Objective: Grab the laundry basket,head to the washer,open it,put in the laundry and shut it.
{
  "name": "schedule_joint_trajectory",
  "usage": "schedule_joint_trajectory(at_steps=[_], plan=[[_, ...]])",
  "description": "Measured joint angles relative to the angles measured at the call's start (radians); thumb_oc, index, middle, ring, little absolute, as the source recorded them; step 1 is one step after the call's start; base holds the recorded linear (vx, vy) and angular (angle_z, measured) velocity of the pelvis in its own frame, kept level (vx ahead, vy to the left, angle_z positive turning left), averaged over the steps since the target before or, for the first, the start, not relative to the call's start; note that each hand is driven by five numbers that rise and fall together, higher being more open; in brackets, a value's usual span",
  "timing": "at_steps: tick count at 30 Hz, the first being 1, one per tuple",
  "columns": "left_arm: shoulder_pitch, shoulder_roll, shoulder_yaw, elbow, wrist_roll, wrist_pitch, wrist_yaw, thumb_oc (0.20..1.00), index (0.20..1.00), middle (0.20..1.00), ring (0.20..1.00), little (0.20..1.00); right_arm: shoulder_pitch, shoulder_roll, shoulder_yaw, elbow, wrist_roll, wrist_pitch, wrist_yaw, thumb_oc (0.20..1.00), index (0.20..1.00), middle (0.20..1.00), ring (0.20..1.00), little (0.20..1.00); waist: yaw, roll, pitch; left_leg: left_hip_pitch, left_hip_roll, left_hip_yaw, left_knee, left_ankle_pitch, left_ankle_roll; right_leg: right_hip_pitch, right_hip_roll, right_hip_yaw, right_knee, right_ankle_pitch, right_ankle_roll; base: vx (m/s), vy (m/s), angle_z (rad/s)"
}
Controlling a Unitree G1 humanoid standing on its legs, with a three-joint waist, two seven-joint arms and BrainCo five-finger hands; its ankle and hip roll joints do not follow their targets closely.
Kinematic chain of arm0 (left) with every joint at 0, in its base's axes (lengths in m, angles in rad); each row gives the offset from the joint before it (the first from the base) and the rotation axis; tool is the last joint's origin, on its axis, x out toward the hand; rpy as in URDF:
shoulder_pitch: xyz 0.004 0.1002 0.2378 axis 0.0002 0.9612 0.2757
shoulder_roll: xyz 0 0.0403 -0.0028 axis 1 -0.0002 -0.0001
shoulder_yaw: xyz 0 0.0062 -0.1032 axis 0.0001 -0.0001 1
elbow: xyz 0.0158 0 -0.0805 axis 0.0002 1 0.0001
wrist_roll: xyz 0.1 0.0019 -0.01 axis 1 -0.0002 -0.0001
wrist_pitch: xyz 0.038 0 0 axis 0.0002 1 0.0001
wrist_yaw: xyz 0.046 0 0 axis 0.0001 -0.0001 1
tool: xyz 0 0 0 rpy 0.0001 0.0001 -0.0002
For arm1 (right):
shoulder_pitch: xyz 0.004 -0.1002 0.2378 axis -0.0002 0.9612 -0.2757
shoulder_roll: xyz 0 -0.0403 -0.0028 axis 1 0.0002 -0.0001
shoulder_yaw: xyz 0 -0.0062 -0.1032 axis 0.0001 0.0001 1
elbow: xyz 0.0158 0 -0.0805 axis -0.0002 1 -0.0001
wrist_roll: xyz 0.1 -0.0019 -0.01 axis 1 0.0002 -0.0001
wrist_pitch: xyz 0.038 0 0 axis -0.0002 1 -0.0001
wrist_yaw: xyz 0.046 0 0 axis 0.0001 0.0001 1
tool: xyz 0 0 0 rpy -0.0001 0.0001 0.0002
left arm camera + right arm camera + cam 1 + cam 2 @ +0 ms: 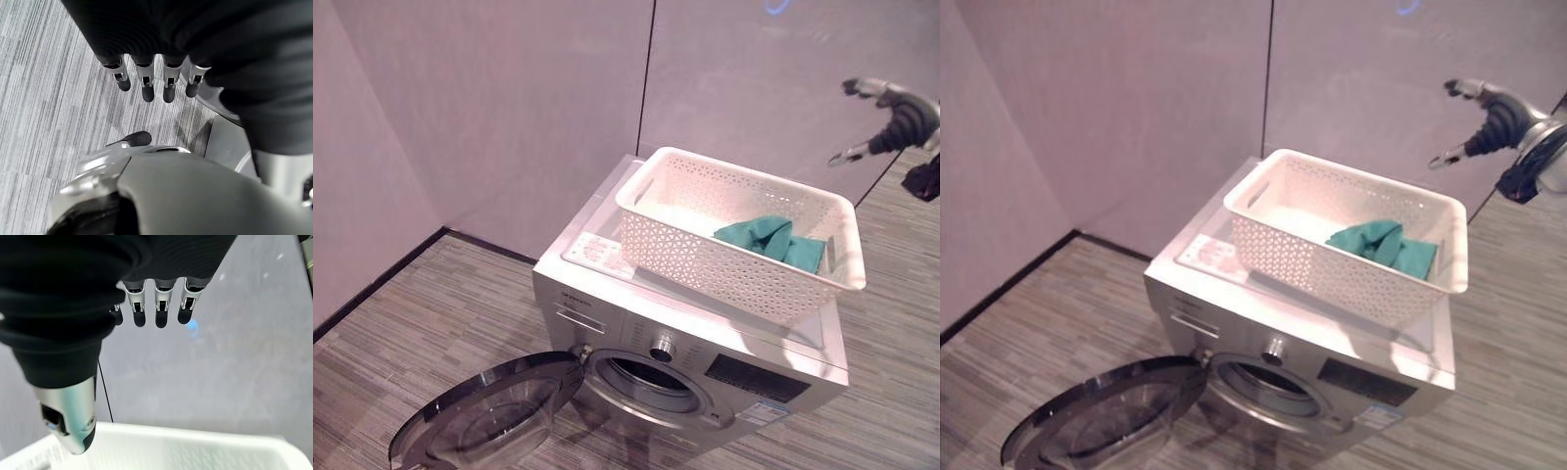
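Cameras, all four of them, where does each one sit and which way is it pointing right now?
Left eye view: on the head, looking down at the washer, its open door and the laundry basket holding green laundry; right hand raised at the upper right.
Right eye view: beside it, facing the same scene.
Left wrist view: on the left wrist, along the left hand at the floor.
Right wrist view: on the right wrist, along the open right hand at the wall, basket rim below.
Shared: basket in both eye views and the right wrist view.
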Motion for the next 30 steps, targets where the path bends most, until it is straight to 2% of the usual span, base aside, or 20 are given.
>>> schedule_joint_trajectory(at_steps=[9, 19, 24, 30], plan=[[-0.004, 0.007, 0.005, 0.001, -0.018, 0.001, -0.021, 1.0, 1.0, 1.0, 1.0, 1.0, 0.022, -0.011, 0.08, 0.035, -0.048, 0.0, 0.066, 1.0, 1.0, 1.0, 1.0, 1.0, 0.011, -0.011, 0.003, -0.018, 0.0, -0.021, 0.0, 0.007, -0.002, -0.011, 0.0, -0.028, 0.002, 0.0, 0.0, 0.01, -0.012, 0.07], [-0.006, 0.016, 0.007, 0.001, -0.019, 0.001, -0.033, 1.0, 1.0, 1.0, 1.0, 1.0, 0.014, -0.076, 0.198, -0.059, -0.066, -0.021, 0.155, 1.0, 1.0, 1.0, 1.0, 1.0, 0.013, -0.024, 0.005, -0.03, 0.0, -0.037, 0.0, 0.013, -0.004, -0.016, 0.001, -0.047, -0.003, 0.0, 0.0, 0.01, -0.001, 0.06], [-0.004, 0.017, 0.007, -0.001, -0.018, 0.001, -0.04, 1.0, 1.0, 1.0, 1.0, 1.0, 0.019, -0.136, 0.208, -0.137, -0.065, -0.026, 0.19, 1.0, 1.0, 1.0, 1.0, 1.0, 0.011, -0.029, 0.005, -0.029, 0.0, -0.033, 0.0, 0.013, -0.004, -0.017, 0.001, -0.042, 0.002, 0.0, 0.0, 0.0, 0.003, -0.02], [-0.003, 0.028, -0.007, -0.026, -0.015, 0.001, -0.06, 1.0, 1.0, 1.0, 1.0, 1.0, 0.125, -0.12, 0.191, -0.146, -0.065, -0.032, 0.216, 1.0, 1.0, 1.0, 1.0, 1.0, 0.015, -0.053, -0.003, -0.029, 0.001, -0.033, 0.0, 0.013, -0.004, -0.017, 0.001, -0.043, -0.004, -0.001, 0.001, 0.0, 0.0, 0.0]])
